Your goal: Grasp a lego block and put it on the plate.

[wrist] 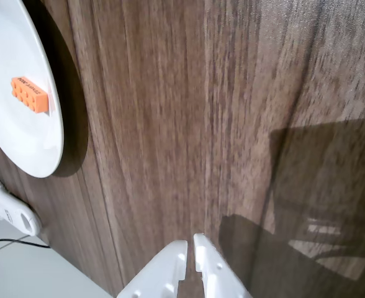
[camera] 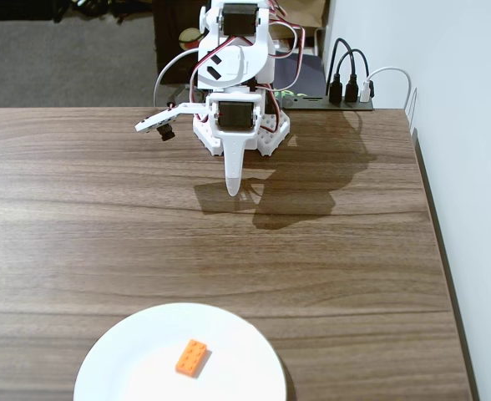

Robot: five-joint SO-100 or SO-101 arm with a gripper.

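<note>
Hangs clenched and empty at twelve o'clock above the table (camera: 103, 209), hand (wrist: 190, 245) with tips almost touching, well apart from lego block (camera: 193, 357) lying on plate (camera: 120, 359) at six o'clock.

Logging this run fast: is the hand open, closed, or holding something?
Hand: closed, empty; the brick lies on the plate.

I'm working in what looks like an office or home desk: wood-grain table (camera: 145, 217) against a white wall (camera: 463, 125), grey carpet (camera: 62, 58), a cabled hub (camera: 346, 92).
</note>
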